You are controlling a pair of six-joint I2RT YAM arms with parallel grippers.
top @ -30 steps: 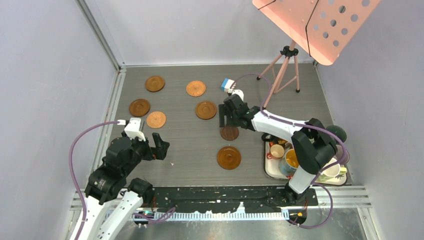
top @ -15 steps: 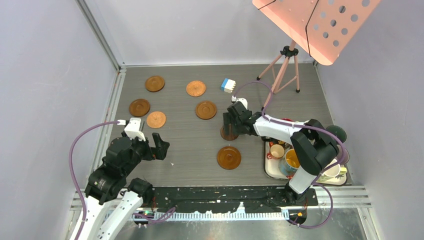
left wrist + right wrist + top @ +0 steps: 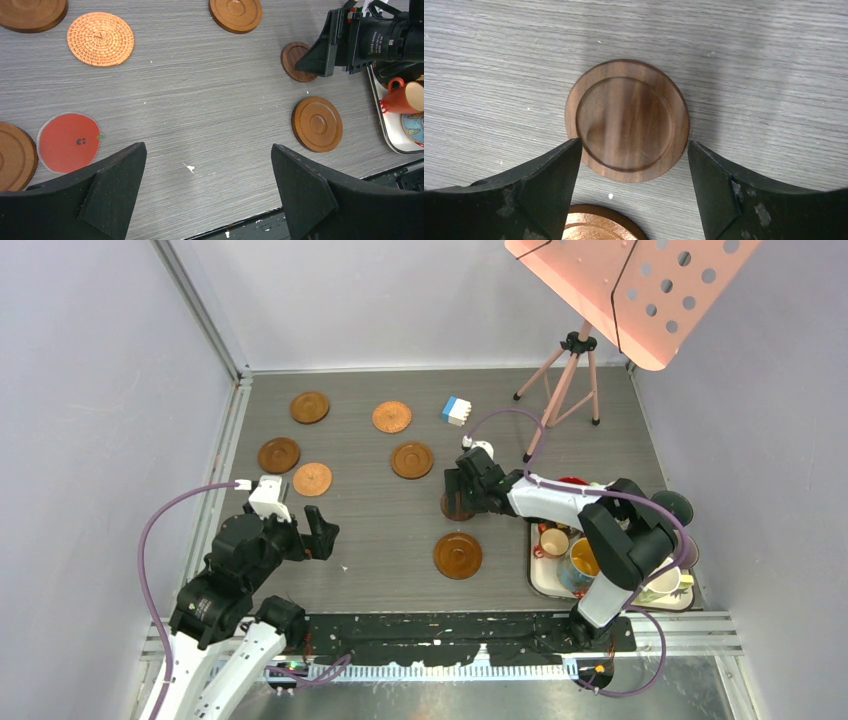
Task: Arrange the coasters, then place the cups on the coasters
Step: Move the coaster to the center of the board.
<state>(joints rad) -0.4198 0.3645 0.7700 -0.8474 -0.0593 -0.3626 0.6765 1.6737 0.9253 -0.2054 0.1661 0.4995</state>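
Coasters point(image 3: 310, 407) lie flat and apart on the table point(image 3: 380, 530), cups point(image 3: 553, 540) stand in the tray point(image 3: 536, 580) at right, the right gripper point(image 3: 632, 144), jaws spread, straddles the dark coaster point(image 3: 626, 126) with fingers point(image 3: 544, 180) just beside its rim, and the left gripper point(image 3: 207, 146) hangs with jaws far apart above the table near a red coaster point(image 3: 67, 142).

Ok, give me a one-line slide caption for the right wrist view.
Right gripper, jaws open, straddles a dark brown rimmed coaster on the grey table, edge of a second coaster below.
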